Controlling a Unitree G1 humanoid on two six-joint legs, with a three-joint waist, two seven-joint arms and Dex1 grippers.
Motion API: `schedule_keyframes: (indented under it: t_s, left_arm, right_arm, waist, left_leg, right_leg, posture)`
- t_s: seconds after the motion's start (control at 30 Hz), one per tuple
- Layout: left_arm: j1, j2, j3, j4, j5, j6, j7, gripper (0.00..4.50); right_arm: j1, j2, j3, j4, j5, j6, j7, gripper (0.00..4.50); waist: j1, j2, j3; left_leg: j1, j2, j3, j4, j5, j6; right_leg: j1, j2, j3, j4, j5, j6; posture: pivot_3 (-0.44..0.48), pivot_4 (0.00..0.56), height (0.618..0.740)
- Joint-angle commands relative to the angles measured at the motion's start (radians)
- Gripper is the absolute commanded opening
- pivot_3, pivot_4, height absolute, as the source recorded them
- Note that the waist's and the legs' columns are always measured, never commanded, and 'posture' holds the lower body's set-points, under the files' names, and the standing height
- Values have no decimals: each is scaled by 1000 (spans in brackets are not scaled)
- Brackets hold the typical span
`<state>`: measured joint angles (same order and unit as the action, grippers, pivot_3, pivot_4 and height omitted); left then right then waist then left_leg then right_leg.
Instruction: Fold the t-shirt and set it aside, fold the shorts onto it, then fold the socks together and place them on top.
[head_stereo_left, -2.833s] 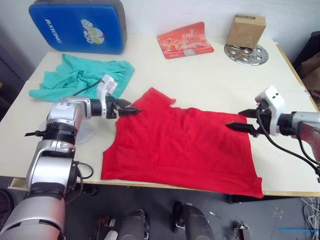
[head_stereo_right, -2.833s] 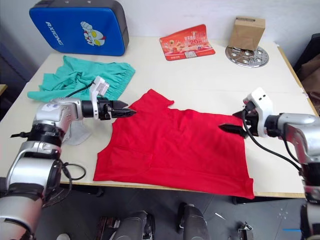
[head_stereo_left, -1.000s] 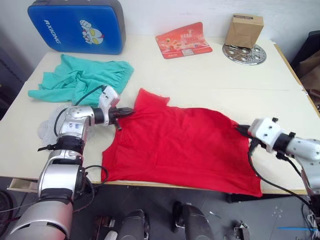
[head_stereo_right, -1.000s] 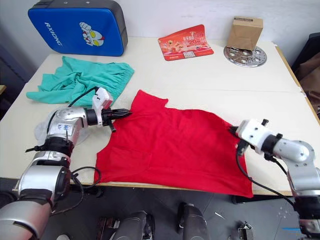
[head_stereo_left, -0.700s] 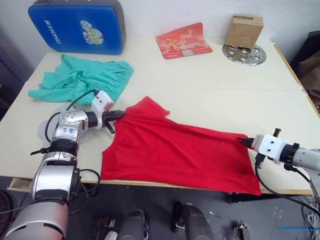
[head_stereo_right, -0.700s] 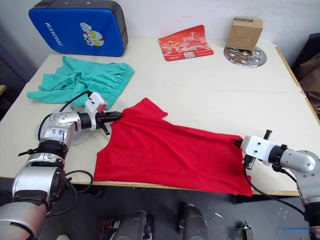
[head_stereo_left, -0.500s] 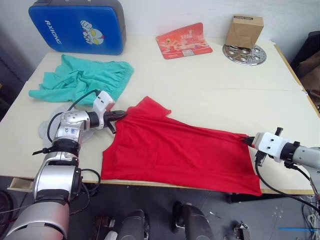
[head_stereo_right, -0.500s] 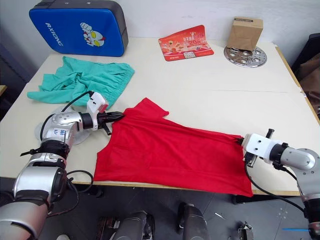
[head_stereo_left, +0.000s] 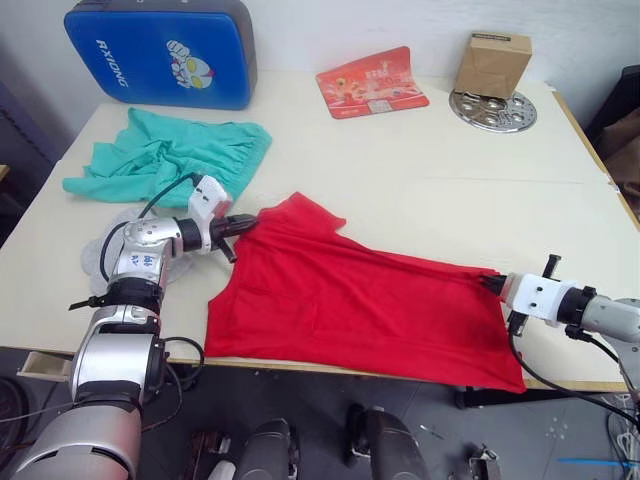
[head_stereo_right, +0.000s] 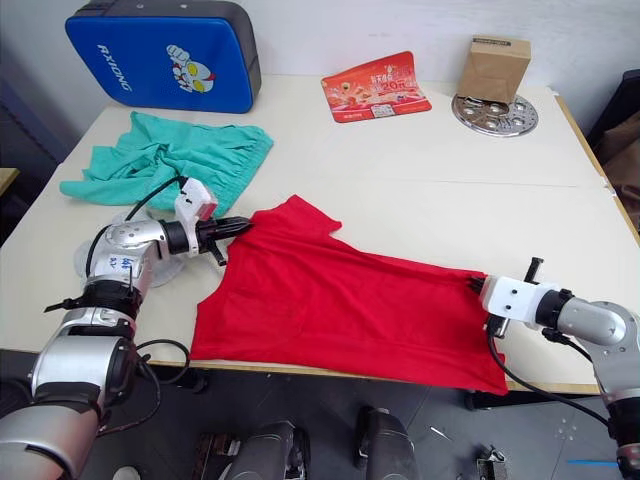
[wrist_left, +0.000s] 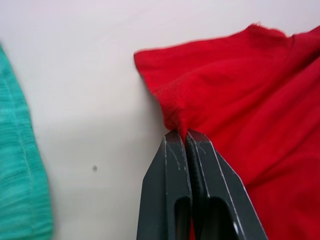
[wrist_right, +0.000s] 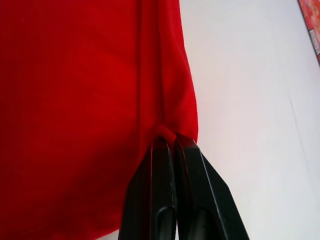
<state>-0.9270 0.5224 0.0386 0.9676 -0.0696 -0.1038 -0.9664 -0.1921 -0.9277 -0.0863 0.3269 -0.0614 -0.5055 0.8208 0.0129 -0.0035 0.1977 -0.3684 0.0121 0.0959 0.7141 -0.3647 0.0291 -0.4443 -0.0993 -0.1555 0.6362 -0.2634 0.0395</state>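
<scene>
The red t-shirt (head_stereo_left: 350, 300) lies spread along the table's front edge, with its far edge drawn taut into a straight line between my two grippers. My left gripper (head_stereo_left: 245, 222) is shut on the shirt's far left corner, and the cloth (wrist_left: 175, 107) bunches at its tips. At the far right corner my right gripper (head_stereo_left: 490, 281) is shut on the shirt, with the fabric (wrist_right: 167, 131) pinched between its fingers. The teal shorts (head_stereo_left: 170, 160) sit crumpled at the back left. A pale grey piece, the socks (head_stereo_left: 175, 270), lies partly hidden under my left forearm.
A blue padded case (head_stereo_left: 160, 55) stands at the back left, with a red printed card (head_stereo_left: 372, 80) beside it. At the back right a brown box (head_stereo_left: 490, 62) sits on a round metal disc (head_stereo_left: 495, 108). The shirt's near hem overhangs the table's front edge (head_stereo_left: 330, 368).
The right gripper has pulled the shirt's far edge toward the front and right, stretching it into a taut line. In the last half second little has moved.
</scene>
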Motion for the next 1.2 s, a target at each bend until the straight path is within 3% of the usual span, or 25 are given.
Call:
schedule_keyframes:
  t_s: [0.03, 0.2, 0.3, 0.5, 0.6, 0.7, 0.9, 1.0, 1.1, 1.2]
  left_arm:
    - [-4, -6, -14, -61, 17, -153, 7, 30]
    - [32, 12, -45, -46, 53, -345, 1, 30]
    - [65, 30, -58, -29, 54, -367, -30, 30]
    - [74, 34, -70, 36, 76, -248, -13, 30]
    - [67, 29, -64, 47, 70, -180, -10, 0]
    - [55, 30, -49, 41, 41, -92, -46, 683]
    - [-19, 72, -28, -27, -61, 292, -258, 2552]
    - [-86, 115, -35, -41, -95, 504, -386, 2552]
    - [-150, 137, -42, -29, -104, 613, -461, 2601]
    - [-249, 109, -11, 62, -94, 624, -364, 2601]
  right_arm:
    - [-27, -13, -27, 11, -9, -46, -48, 0]
    - [-9, -39, -3, 23, -65, -152, -76, 0]
    - [20, -48, 5, 18, -76, -163, -70, 0]
    - [41, -52, 13, 16, -83, -126, -65, 0]
    - [41, -60, 19, 24, -69, -110, -42, 650]
    - [41, -60, 17, 22, -38, -91, -21, 1640]
    - [56, -68, 17, -4, -18, -71, -5, 1652]
    - [59, -66, 9, -11, -27, -74, -26, 1652]
    - [61, -65, 4, -21, -7, -49, -20, 2002]
    - [62, -67, 2, -31, 6, -32, -6, 2002]
  waist:
    - [2, 0, 0]
    - [5, 0, 0]
    - [7, 0, 0]
    - [8, 0, 0]
    - [8, 0, 0]
    - [8, 0, 0]
    - [8, 0, 0]
    - [7, 0, 0]
    - [7, 0, 0]
    - [12, 0, 0]
  left_leg:
    - [0, 0, 0, 0, 0, 0]
    - [0, 0, 0, 0, 0, 0]
    - [0, 0, 0, 0, 0, 0]
    - [0, 0, 0, 1, 0, 0]
    - [1, 0, 0, 1, 0, 1]
    - [2, 0, 0, 1, 0, 1]
    - [3, 1, 0, 1, 0, 1]
    - [2, 1, 0, 2, 0, 1]
    - [2, 1, 0, 2, 0, 1]
    - [2, 0, -1, 2, 0, 1]
  right_leg:
    - [0, 0, 0, 0, 0, 0]
    - [0, 0, 0, 0, 0, 0]
    - [0, 0, 0, 0, 0, 0]
    - [0, 1, 0, 1, 0, 0]
    - [1, 1, 0, 1, 0, 0]
    - [2, 0, 0, 1, 0, 0]
    - [4, 2, 0, 1, 0, 0]
    - [3, 4, -1, 1, 0, 0]
    - [3, 4, 0, 1, 0, 0]
    - [3, 4, 0, 1, 0, 0]
  posture:
    - [0, 150, 740]
    - [0, 150, 740]
    - [0, 150, 740]
    - [0, 150, 740]
    - [0, 150, 740]
    - [0, 150, 740]
    - [0, 150, 740]
    - [0, 150, 740]
    - [0, 150, 740]
    - [0, 150, 740]
